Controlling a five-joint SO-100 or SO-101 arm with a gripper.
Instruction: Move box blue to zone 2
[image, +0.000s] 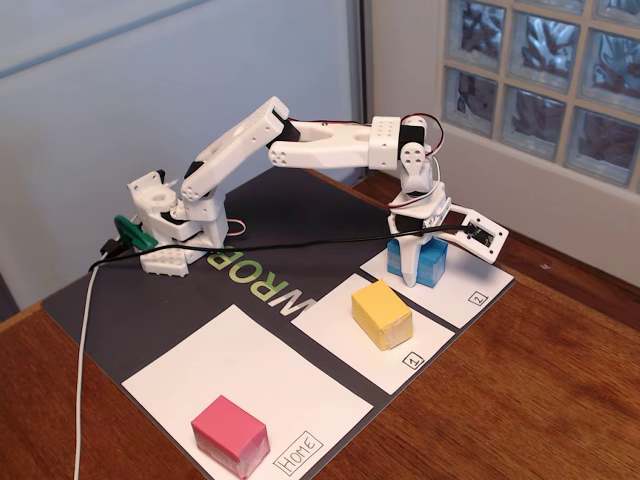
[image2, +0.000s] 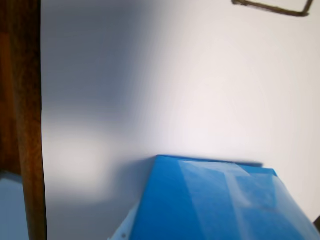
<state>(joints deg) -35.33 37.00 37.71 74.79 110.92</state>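
The blue box stands on the zone 2 sheet, whose boxed "2" is at its near right corner. My gripper reaches down over the box. One white finger lies against the box's near face and the other is hidden behind it, so the jaws look shut on the box. In the wrist view the blue box fills the bottom, resting on the white sheet, with a corner of the inked label frame at the top right. No finger shows clearly there.
A yellow block sits on the sheet marked "1". A pink block sits on the larger "Home" sheet. All lie on a dark mat on a wooden table. A black cable crosses by the arm base.
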